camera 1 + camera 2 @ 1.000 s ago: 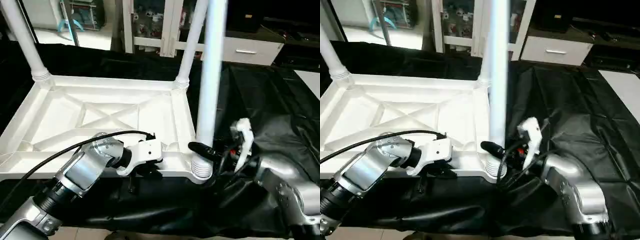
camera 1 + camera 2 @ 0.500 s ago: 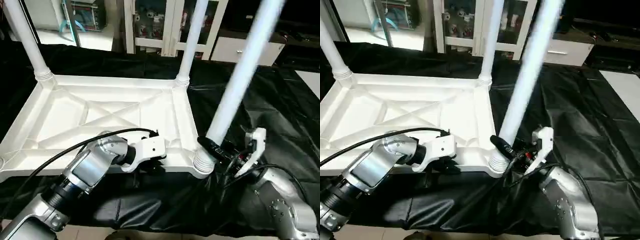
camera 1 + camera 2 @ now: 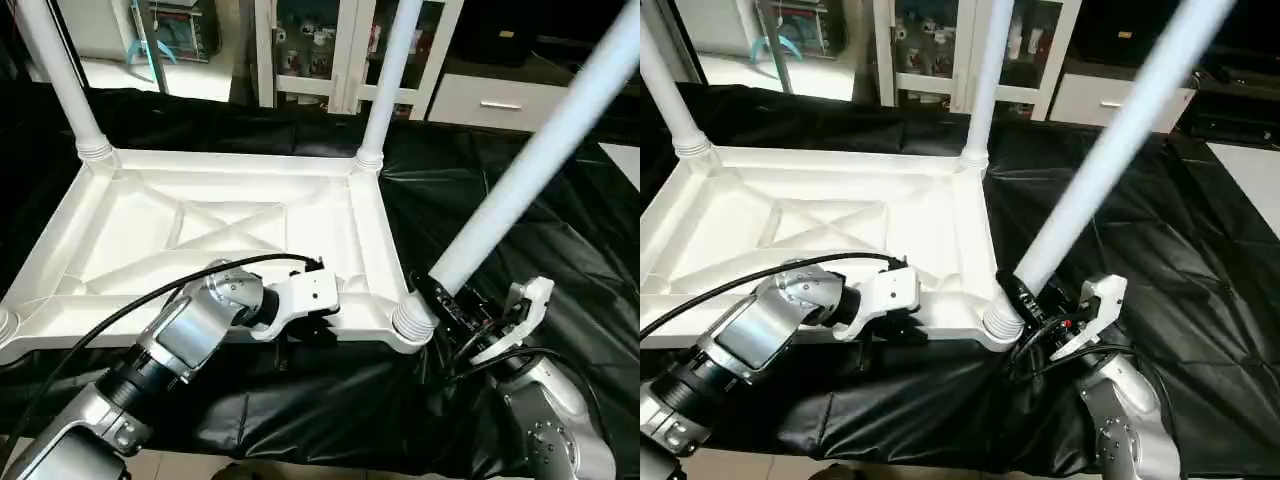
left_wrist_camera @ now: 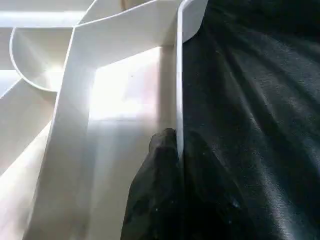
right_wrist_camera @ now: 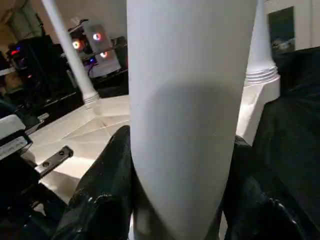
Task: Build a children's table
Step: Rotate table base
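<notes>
The white tabletop lies upside down on black cloth, X-ribs up. Two white legs stand upright in its far corner sockets. A third leg leans steeply to the right, its ribbed end at the near right corner socket. My right gripper is shut on this leg just above the ribs; in the right wrist view its black fingers flank the tube. My left gripper is shut on the tabletop's near rim, one finger on each side.
The black cloth covers the work surface out to the right. White cabinets and a drawer unit stand behind it. A black cable runs along my left forearm over the tabletop's near edge.
The third leg has swung from upright to a steep lean to the right, and my right gripper has moved right and down with it. My left gripper stays on the rim.
</notes>
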